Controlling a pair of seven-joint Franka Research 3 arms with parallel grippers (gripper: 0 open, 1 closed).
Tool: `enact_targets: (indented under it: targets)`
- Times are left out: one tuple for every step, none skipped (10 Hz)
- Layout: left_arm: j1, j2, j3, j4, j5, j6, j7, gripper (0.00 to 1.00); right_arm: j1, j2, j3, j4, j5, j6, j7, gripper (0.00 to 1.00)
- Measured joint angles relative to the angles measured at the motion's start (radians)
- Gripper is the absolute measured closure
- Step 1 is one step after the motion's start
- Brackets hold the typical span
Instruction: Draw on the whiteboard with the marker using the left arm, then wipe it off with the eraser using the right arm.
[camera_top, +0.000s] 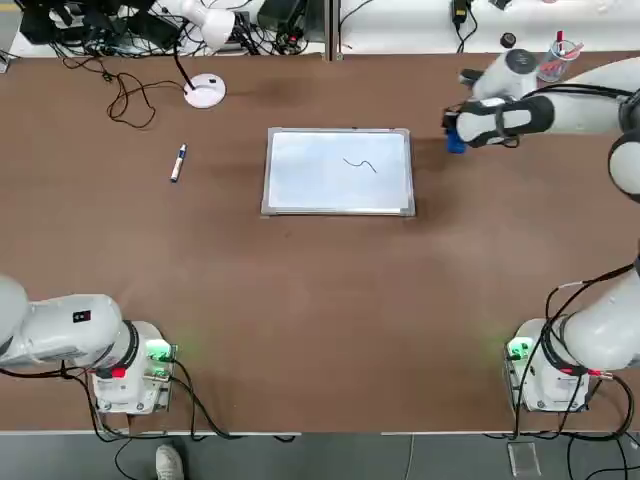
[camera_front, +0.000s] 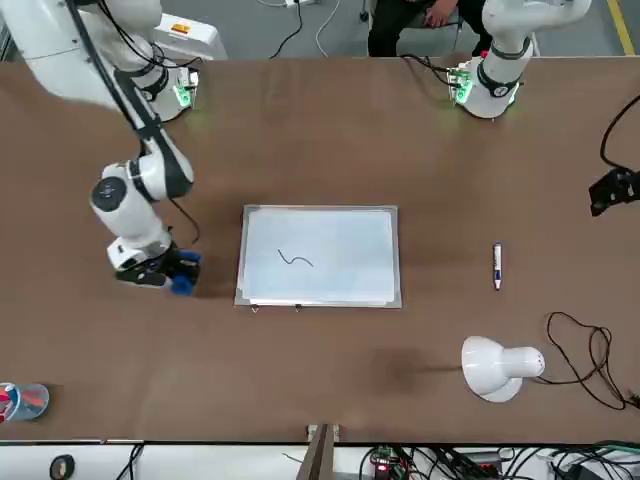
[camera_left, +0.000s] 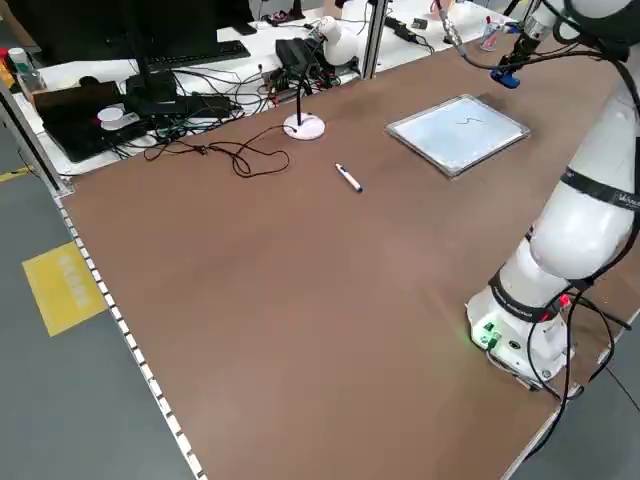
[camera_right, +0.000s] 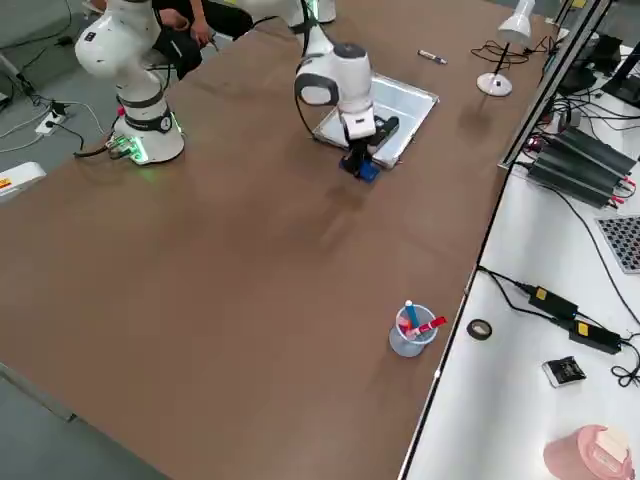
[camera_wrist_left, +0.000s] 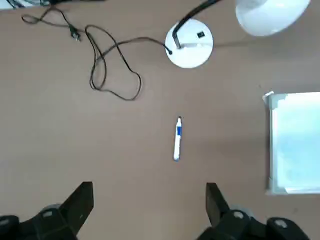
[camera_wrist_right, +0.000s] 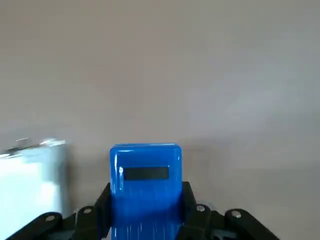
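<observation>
The whiteboard lies flat mid-table with a short dark squiggle drawn on it. Off its right edge, my right gripper is shut on the blue eraser, low over the table; I cannot tell whether the eraser touches the tabletop. The marker lies loose on the table left of the board. My left arm is drawn back at the near left, and its gripper hangs open and empty well back from the marker.
A white desk lamp and its looped cable sit beyond the marker. A clear cup with pens stands at the far right corner. A seated person is behind the arm bases.
</observation>
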Motion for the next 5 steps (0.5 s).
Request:
enact_targets:
  targets:
    - [-0.026, -0.030, 0.035, -0.029, -0.026, -0.008, 0.000, 0.01, 0.049, -0.002, 0.000, 0.032, 0.000, -0.039, 0.065, 0.44]
    - [-0.045, -0.060, 0.060, -0.063, -0.043, -0.011, 0.000, 0.01, 0.097, -0.003, -0.001, 0.067, -0.001, -0.074, 0.126, 0.44]
    - [-0.063, -0.091, 0.080, -0.100, -0.053, -0.012, 0.000, 0.01, 0.146, -0.003, -0.002, 0.096, -0.001, -0.100, 0.181, 0.44]
    - [-0.080, -0.121, 0.092, -0.136, -0.057, -0.012, -0.006, 0.01, 0.192, -0.003, -0.004, 0.113, -0.001, -0.115, 0.227, 0.44]
    - [-0.090, -0.147, 0.097, -0.167, -0.058, -0.012, -0.016, 0.01, 0.228, -0.003, -0.005, 0.119, -0.001, -0.120, 0.260, 0.44]
